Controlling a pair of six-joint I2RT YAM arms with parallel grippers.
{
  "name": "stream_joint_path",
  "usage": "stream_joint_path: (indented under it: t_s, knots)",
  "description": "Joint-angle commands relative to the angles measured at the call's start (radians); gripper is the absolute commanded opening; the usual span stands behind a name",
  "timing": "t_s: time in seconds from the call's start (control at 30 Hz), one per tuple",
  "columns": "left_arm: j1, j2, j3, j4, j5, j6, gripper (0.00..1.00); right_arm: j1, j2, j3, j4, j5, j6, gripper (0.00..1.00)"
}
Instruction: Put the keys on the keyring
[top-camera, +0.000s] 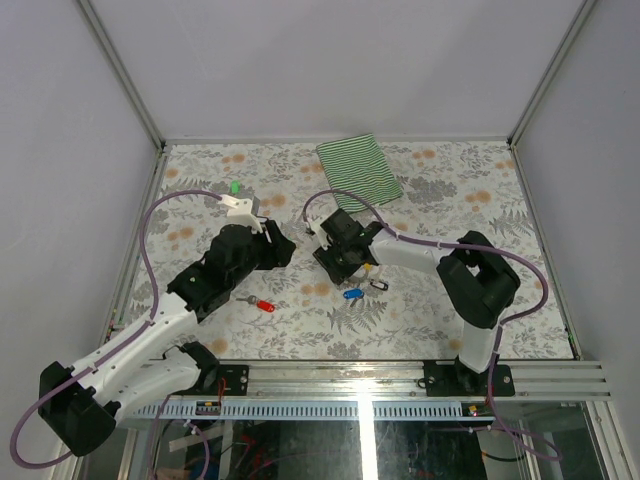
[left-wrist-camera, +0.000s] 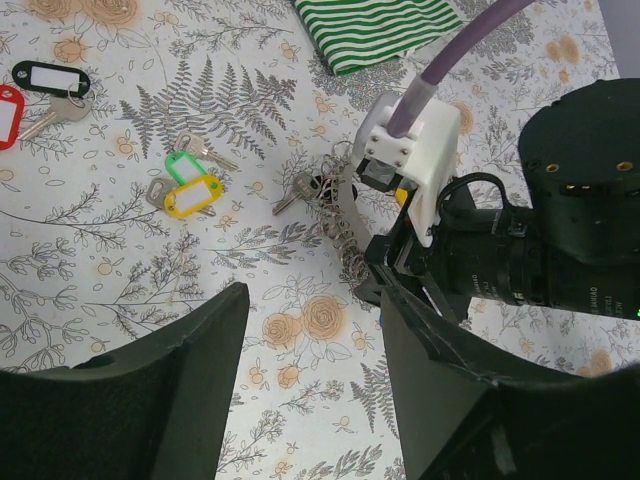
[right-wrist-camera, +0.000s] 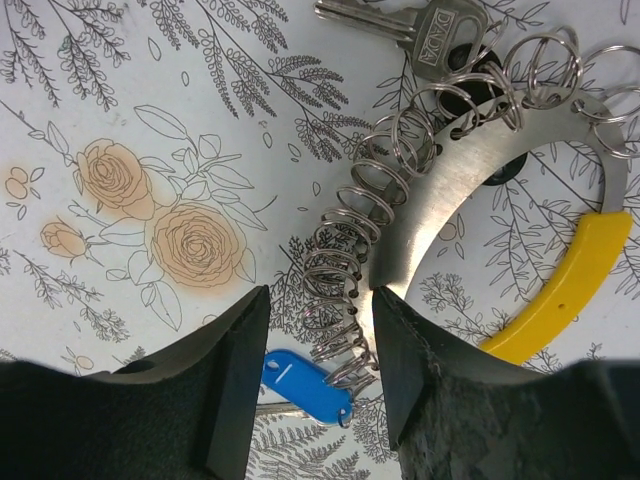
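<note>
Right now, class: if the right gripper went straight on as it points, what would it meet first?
Likely the split rings on the curved steel band, just ahead between the jaws of the right gripper; depth is unclear.

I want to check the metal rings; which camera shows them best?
Right wrist: the rings fill the frame, each loop distinct. Left wrist shows them small, as a tangled chain. The top view does not resolve them.
</note>
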Motion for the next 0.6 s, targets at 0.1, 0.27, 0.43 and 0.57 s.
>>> stream_joint_path:
  t_s: [0.1, 0.27, 0.43, 0.57]
  knots:
    - [0.01, -0.011, -0.009, 0.012, -0.026, 0.003, 0.56, 0.029, 0.056, 0.065, -0.031, 0.098, 0.037, 0.5]
    - [0.012, -0.009, -0.009, 0.01, -0.027, 0.004, 0.56, 0.039, 0.07, 0.074, -0.037, 0.107, 0.042, 0.47]
    - [0.013, -0.007, -0.006, 0.012, -0.024, 0.005, 0.56, 0.043, 0.077, 0.079, -0.047, 0.132, 0.05, 0.33]
    - [0.014, -0.008, -0.004, 0.01, -0.025, 0.009, 0.56, 0.043, 0.067, 0.076, -0.048, 0.146, 0.066, 0.19]
